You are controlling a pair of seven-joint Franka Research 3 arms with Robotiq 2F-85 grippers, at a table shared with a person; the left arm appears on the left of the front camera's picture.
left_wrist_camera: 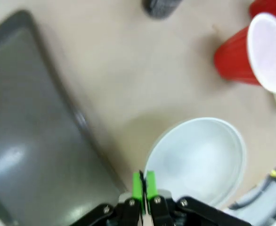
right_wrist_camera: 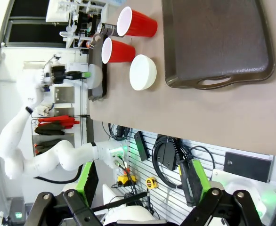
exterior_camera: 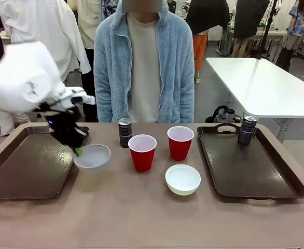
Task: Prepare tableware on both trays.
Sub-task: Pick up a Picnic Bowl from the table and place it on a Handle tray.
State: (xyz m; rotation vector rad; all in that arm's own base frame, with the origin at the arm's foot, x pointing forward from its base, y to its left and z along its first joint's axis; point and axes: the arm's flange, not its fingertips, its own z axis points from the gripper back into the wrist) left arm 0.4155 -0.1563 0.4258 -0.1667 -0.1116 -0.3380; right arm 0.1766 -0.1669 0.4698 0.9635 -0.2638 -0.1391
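Note:
My left gripper point(exterior_camera: 77, 151) is shut on the near-left rim of a white bowl point(exterior_camera: 93, 155), just right of the left tray point(exterior_camera: 22, 168). In the left wrist view the green pads point(left_wrist_camera: 138, 184) pinch the bowl's rim point(left_wrist_camera: 199, 157) beside the tray's edge point(left_wrist_camera: 29, 122); whether the bowl touches the table I cannot tell. Two red cups point(exterior_camera: 142, 152) point(exterior_camera: 180, 142), a second bowl point(exterior_camera: 182, 179) and a dark can point(exterior_camera: 125, 132) stand mid-table. Another can point(exterior_camera: 247, 129) stands at the back of the right tray point(exterior_camera: 256, 166). My right gripper point(right_wrist_camera: 142, 181) is open, off the table's right end.
A person in a light blue fleece point(exterior_camera: 144, 62) stands at the far side, hands out of view. A white table point(exterior_camera: 261, 83) stands behind at the right. A black tool point(exterior_camera: 222, 114) lies past the right tray's far rim.

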